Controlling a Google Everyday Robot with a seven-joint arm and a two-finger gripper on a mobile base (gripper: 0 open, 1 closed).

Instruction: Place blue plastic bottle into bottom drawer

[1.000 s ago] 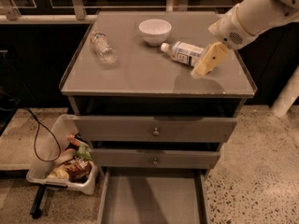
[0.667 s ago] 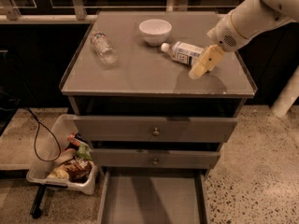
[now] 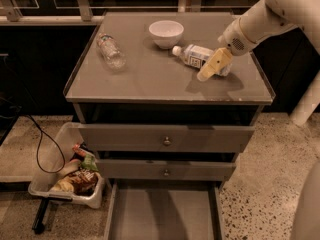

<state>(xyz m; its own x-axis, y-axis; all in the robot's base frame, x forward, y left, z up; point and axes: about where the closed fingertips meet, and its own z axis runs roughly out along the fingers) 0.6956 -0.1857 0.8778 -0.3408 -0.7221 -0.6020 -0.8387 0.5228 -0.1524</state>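
So here's the cabinet from where I'm standing. The blue plastic bottle is lying on its side on the grey worktop, toward the right rear. Its white cap points left at the white bowl, which sits just beside it. The bottle is not in any drawer.

The white arm comes in from the upper right, and the claw angles down and to the left right at the bottle's far end. It covers that end from my angle, so I honestly can't tell, though the claw is wide open, whether it's touching the bottle at all. It throws a shadow on the worktop just beneath it.

Over on the left side of the worktop, well apart from all that, a clear crinkled bottle is lying down too.

Down below, the bottom drawer is pulled out and its flat grey floor is showing. The two upper drawers above it have small round knobs. On the floor to the left of the cabinet there's a plastic bin full of snack packets, with a black cable looping near it.
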